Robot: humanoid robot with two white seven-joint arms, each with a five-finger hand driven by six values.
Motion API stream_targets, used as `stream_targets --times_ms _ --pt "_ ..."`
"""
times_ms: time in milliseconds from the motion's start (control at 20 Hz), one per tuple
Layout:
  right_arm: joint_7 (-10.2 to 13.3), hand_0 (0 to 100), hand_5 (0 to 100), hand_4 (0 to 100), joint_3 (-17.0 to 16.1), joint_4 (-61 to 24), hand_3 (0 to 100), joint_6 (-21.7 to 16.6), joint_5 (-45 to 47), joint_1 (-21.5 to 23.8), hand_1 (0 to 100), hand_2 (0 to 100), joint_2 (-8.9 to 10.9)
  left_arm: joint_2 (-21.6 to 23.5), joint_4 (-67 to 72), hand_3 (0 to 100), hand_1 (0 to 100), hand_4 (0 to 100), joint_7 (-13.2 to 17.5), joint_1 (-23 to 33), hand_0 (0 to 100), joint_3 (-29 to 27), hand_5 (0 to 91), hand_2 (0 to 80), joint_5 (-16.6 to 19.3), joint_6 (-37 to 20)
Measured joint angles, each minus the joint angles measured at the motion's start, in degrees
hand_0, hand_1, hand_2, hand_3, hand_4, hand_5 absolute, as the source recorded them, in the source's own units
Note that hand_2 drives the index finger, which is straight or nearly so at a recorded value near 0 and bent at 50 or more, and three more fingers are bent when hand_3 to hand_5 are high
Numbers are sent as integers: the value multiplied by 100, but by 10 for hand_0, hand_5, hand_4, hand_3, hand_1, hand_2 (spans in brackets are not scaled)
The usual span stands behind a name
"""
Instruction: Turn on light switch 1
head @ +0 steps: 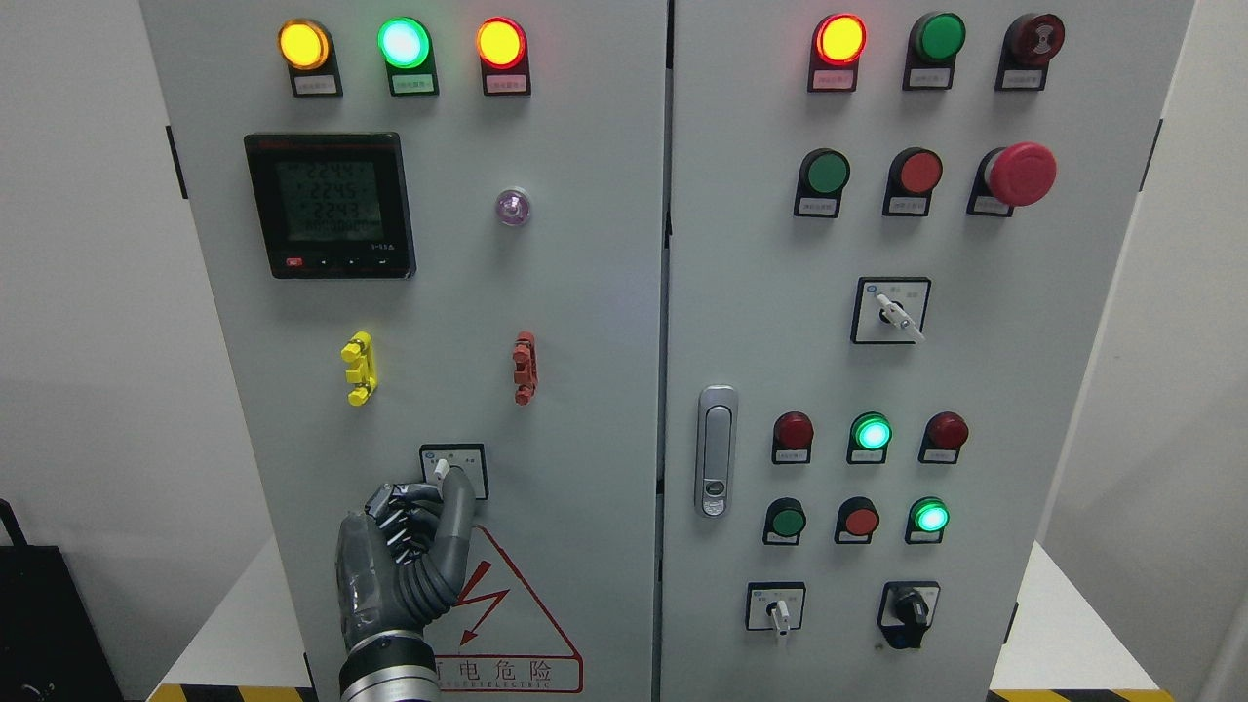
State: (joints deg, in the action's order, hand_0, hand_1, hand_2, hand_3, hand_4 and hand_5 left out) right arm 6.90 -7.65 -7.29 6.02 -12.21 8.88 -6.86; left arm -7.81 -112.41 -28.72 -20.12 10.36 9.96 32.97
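Observation:
A small rotary selector switch (pixel 454 458) on a white square plate sits low on the cabinet's left door (pixel 585 322). My left hand (pixel 436 490) rises from the bottom edge and is at the switch. Its long grey thumb (pixel 458 507) lies up the right side of the white knob (pixel 441 469). The other fingers (pixel 395 507) are curled just left of and below the knob, so the hand looks pinched on it. The knob's lower part is hidden by the hand. My right arm does not show.
Above the switch are a yellow clip (pixel 359 368), a red clip (pixel 525 367), a digital meter (pixel 331 205) and three lit lamps. The right door (pixel 1053 390) carries buttons, lamps, selector switches and a handle (pixel 717 450). A red warning triangle (pixel 507 604) sits beside my wrist.

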Motion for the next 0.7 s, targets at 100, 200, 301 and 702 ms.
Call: stream_targets --times_ms 100,200,301,702 --pt "0 55 0 0 0 0 0 0 0 0 0 0 0 0 0 916 498 911 0 0 992 0 795 657 -10 -1" --pt "0 55 0 0 0 0 0 0 0 0 0 0 0 0 0 924 478 915 0 0 993 0 797 669 -19 -1" --pt "0 54 0 0 0 0 0 0 0 0 0 0 0 -2 0 929 472 917 0 0 1000 0 798 680 -25 -1" --pt "0 54 0 0 0 0 0 0 0 0 0 0 0 -8 1 948 455 920 7 -1 1000 4 797 719 -36 -2"
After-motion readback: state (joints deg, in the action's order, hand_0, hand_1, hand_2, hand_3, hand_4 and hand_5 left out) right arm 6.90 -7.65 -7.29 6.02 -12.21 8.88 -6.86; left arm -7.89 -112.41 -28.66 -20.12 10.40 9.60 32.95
